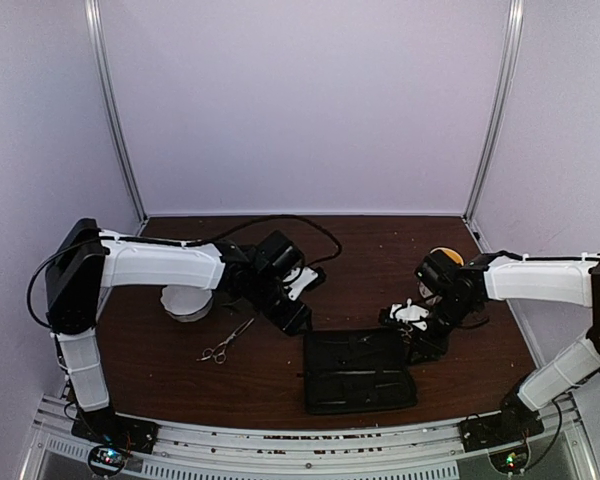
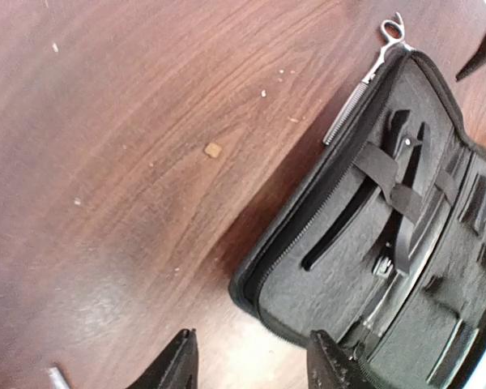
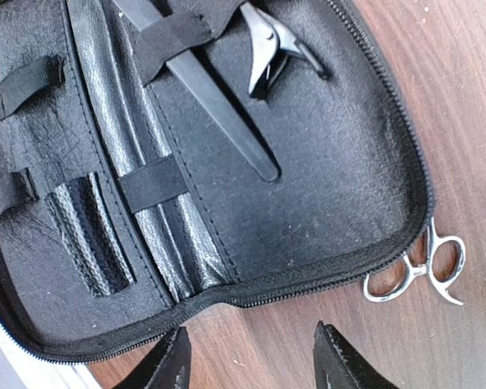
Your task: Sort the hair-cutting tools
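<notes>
- While both arms reach in over the brown wooden table (image 1: 160, 380), the left arm stretches from the left side toward the middle, and a white fluted bowl (image 1: 185, 302) sits on the wood under its forearm
- Just right of the bowl and a little nearer the front, one pair of silver scissors (image 1: 225, 343) lies flat on the bare wood, apart from everything else, with its ring handles pointing to the front left
- The left gripper (image 1: 296, 318) hangs near the upper left corner of the case; its jaws are spread with nothing between them, and its wrist camera shows bare wood and a corner of the case in the gap
- A flat black zip case (image 1: 358, 372) lies open on the table at the centre front, its inner side facing up
- Inside the case a slender black piece (image 3: 215, 97) is tucked under an elastic strap, and a dark clip (image 3: 271, 44) rests just beside it on the lining
- The second scissors (image 3: 417, 271) lie on the table against the case's back edge, at the back right corner; the blades are partly hidden by the case and the silver ring handles stick out past the zip
- The right gripper (image 1: 420, 345) hovers over the case's right edge, near those ring handles, jaws spread and holding nothing
- Behind the right arm sits a round yellow object (image 1: 447, 256), mostly hidden
</notes>
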`<state>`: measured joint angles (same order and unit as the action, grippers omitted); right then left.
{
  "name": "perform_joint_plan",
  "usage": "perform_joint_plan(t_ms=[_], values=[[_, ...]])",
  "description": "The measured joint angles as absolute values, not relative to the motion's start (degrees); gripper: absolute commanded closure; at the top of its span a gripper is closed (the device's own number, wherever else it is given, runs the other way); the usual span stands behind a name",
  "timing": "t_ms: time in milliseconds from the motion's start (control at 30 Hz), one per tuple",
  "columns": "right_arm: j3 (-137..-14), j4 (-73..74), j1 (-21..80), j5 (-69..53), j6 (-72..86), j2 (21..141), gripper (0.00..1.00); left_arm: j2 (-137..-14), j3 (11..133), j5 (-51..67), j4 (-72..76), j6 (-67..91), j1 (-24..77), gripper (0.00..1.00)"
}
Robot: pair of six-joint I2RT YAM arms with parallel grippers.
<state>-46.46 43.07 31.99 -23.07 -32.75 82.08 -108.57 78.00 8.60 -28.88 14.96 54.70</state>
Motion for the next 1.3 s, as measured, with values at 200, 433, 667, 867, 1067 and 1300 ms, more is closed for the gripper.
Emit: perform_joint_plan(t_ms=[200, 433, 667, 867, 1067, 1300], values=[[-46.5, 42.4, 32.0, -23.1, -32.6, 81.5, 0.48, -112.4, 78.3, 13.1, -27.4, 19.5, 54.0, 0.53], [-46.9, 42.2, 32.7, -22.9, -33.9, 78.2, 0.56, -115.2, 78.3, 14.2, -27.0, 22.5, 53.7, 0.58], [-52.6, 42.0, 34.6, -23.3, -35.6, 79.2, 0.59, -109.2, 71.2, 12.2, -21.8, 20.6, 53.9, 0.57], [-53.0, 41.2, 33.5, -26.2, -34.6, 79.7, 0.59, -102.9, 71.0, 6.4, -21.6, 7.4, 60.0, 0.53], [-50.9, 40.1, 29.2, -27.9, -32.9, 79.6, 0.59, -106.2, 78.8, 5.2, -24.6, -2.1, 65.7, 0.52], [-50.5, 38.6, 26.4, -28.5, -32.5, 79.1, 0.58, -114.0, 84.9, 7.0, -25.9, -3.6, 65.5, 0.53]])
